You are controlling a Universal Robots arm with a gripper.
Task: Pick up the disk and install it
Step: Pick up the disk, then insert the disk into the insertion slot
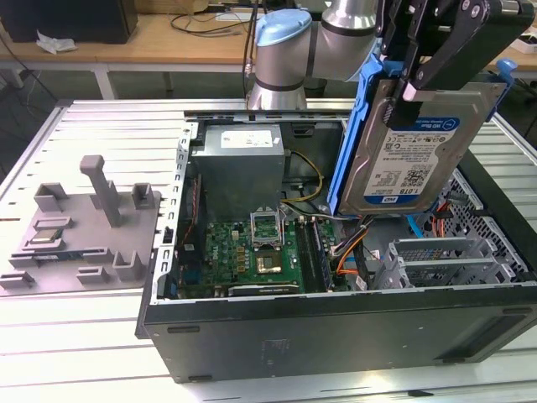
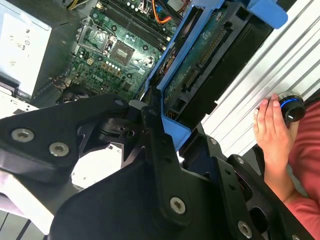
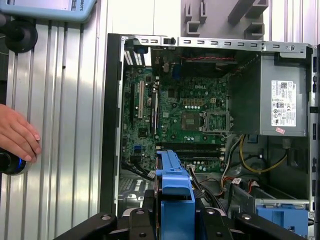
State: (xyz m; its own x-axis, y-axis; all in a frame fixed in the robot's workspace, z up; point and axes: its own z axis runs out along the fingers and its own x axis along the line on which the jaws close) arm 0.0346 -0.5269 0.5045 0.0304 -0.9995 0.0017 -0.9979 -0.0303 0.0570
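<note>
The disk (image 1: 411, 159) is a silver-grey hard drive with a white-and-blue label and a blue carrier frame. It hangs tilted, nearly on edge, in the air above the right part of the open computer case (image 1: 336, 323). My gripper (image 1: 409, 84) is shut on its upper edge. In the second wrist view the disk's (image 2: 200, 75) circuit-board underside runs away from the gripper (image 2: 172, 132), over the case's edge. In the first wrist view the disk's blue carrier edge (image 3: 174, 192) sits between the black fingers (image 3: 137, 220), with the case interior beyond it.
Inside the case lie a green motherboard (image 1: 252, 252), a grey power supply (image 1: 243, 159), orange and yellow cables, and a metal drive cage (image 1: 453, 256) under the disk. A grey fixture tray (image 1: 84, 227) stands at the exterior view's left. A person's hand (image 2: 270, 125) rests on a knob beside the case.
</note>
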